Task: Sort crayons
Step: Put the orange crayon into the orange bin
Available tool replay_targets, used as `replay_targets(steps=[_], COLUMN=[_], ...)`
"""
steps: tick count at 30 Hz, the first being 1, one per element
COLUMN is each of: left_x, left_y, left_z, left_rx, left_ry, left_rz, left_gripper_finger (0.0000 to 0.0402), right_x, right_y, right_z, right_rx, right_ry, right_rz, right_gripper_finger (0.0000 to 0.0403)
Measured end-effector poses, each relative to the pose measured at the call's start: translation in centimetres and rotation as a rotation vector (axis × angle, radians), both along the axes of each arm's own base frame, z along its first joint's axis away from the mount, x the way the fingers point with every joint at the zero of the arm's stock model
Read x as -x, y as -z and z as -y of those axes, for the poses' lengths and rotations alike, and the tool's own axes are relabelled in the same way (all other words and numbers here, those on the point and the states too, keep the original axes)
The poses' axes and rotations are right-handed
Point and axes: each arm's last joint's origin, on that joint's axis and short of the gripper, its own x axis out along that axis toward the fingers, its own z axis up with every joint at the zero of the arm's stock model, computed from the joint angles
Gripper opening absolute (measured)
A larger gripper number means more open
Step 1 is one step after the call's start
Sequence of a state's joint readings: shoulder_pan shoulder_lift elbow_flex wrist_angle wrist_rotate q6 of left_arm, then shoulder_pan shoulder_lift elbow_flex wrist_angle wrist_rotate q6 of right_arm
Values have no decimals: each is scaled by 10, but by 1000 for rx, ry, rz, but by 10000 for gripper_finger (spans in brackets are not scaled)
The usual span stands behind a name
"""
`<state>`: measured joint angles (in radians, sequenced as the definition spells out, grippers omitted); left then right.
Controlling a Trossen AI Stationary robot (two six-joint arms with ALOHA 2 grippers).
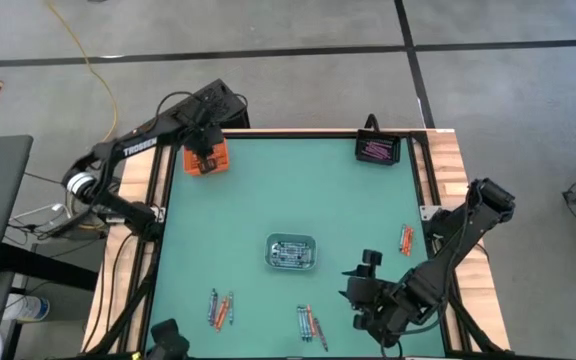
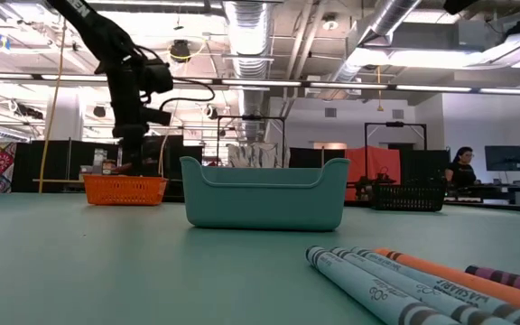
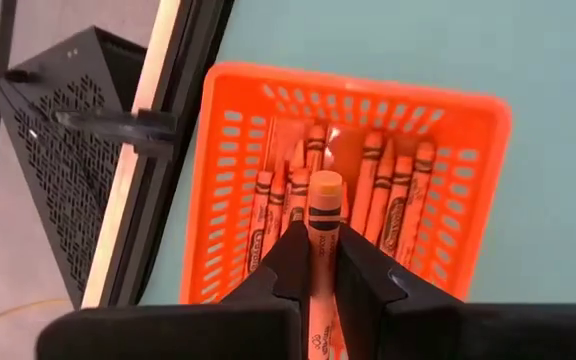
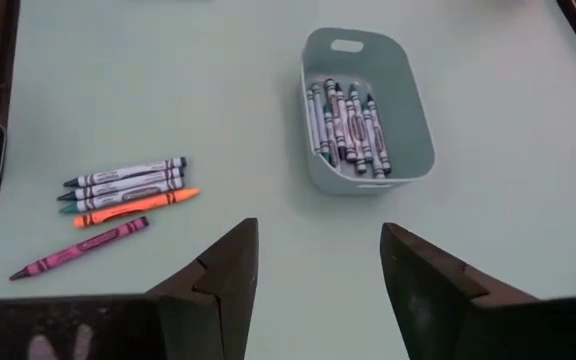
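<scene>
Three trays already hold sorted crayons: orange tray (image 1: 206, 160) at ten o'clock, black tray (image 1: 376, 149) at one, grey tray (image 1: 291, 252) centre. Left gripper (image 3: 320, 262) pinches an orange crayon (image 3: 324, 205) above the orange tray. Right gripper (image 4: 318, 262) is half open at five o'clock. Loose crayons (image 1: 310, 322) remain on the tabletop (image 1: 268, 190). "TROSSEN" marks the left arm.

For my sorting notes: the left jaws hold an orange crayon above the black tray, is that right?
Not quite. The left gripper does hold an orange crayon, but above the orange tray, not the black one, as the left wrist view shows.
</scene>
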<state>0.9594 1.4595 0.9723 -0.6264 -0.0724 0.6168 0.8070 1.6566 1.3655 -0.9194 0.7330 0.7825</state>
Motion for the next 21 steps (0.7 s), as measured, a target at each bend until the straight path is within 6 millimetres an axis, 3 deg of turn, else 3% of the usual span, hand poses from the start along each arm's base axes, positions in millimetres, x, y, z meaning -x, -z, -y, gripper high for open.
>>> replay_targets(steps=[7, 12, 21], left_x=[4, 7, 7], left_y=[4, 5, 6], left_z=[-4, -5, -3], left_rx=[13, 23, 40], left_ry=[26, 23, 12], left_rz=[-30, -28, -33], left_gripper_finger=[25, 26, 69], right_x=[8, 27, 49], right_y=[3, 6, 20], right_z=[4, 6, -22], right_rx=[-18, -66, -237], right_ry=[90, 243, 241], right_rz=[-28, -71, 1], right_gripper_finger=[203, 203, 203])
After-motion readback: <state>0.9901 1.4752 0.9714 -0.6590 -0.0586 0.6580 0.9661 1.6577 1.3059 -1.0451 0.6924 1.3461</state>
